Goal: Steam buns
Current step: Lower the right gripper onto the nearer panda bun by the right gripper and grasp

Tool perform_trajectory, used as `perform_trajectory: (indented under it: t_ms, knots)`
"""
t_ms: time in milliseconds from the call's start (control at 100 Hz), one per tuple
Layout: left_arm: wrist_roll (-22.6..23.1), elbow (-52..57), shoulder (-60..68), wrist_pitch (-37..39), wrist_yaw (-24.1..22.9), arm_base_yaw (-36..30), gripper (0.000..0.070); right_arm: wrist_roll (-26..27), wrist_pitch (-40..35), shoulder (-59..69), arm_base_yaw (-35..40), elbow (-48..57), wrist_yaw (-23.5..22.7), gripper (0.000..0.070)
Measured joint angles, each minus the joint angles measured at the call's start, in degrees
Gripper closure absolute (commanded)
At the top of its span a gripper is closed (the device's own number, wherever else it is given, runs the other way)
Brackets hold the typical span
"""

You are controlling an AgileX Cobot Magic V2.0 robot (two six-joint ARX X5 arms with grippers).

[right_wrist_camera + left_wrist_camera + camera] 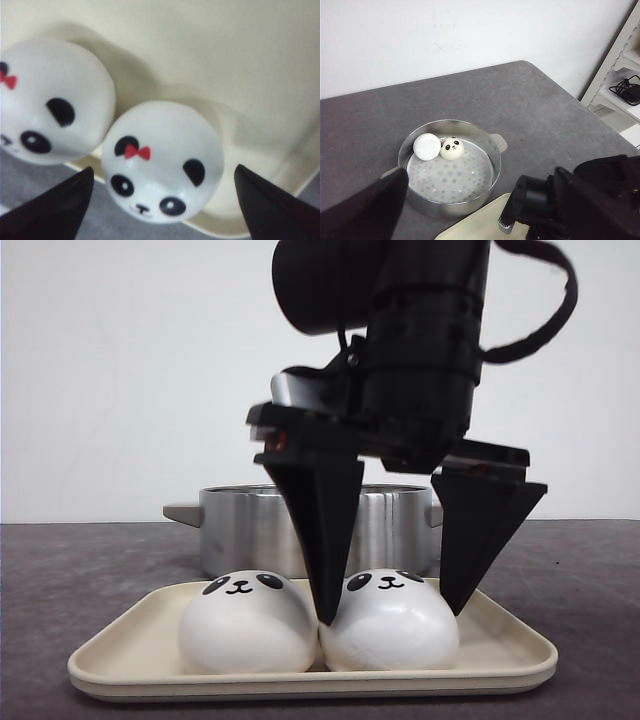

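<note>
The right tool [392,615] stands open around one bun [392,630] on the cream tray [520,658], one finger in the narrow gap between this bun and its neighbour bun [247,625], the other finger on the far side of it. The two buns touch each other. The risk, I think, is that the inner finger pushes the neighbour aside or pinches both when the tool closes, because there is almost no room there; the smooth round dome may also slip out upward if the grip sits too high. The buns are round, so there is no real long axis; they sit flat side down, with the panda faces toward the front camera. Behind the tray stands the metal steamer pot [487,152], and two more buns [440,148] lie in it already. Of the left tool [365,212] both dark fingers are visible, and it stands open.
</note>
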Motion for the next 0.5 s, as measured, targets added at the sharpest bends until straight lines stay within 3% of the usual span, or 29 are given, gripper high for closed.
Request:
perform_trajectory:
  t_ms: [250,410,500]
  knots:
    - [0.0,0.0,0.0,-0.02,0.0,0.0,0.0146,0.7,1.22,0.46,-0.33,0.0,-0.09,0.0223]
    - [0.0,0.0,0.0,-0.02,0.0,0.0,0.0146,0.85,0.59,0.46,-0.39,0.0,-0.07,0.0235]
    - [0.0,0.0,0.0,-0.02,0.0,0.0,0.0146,0.9,0.61,0.85,-0.42,0.0,-0.94,0.0337]
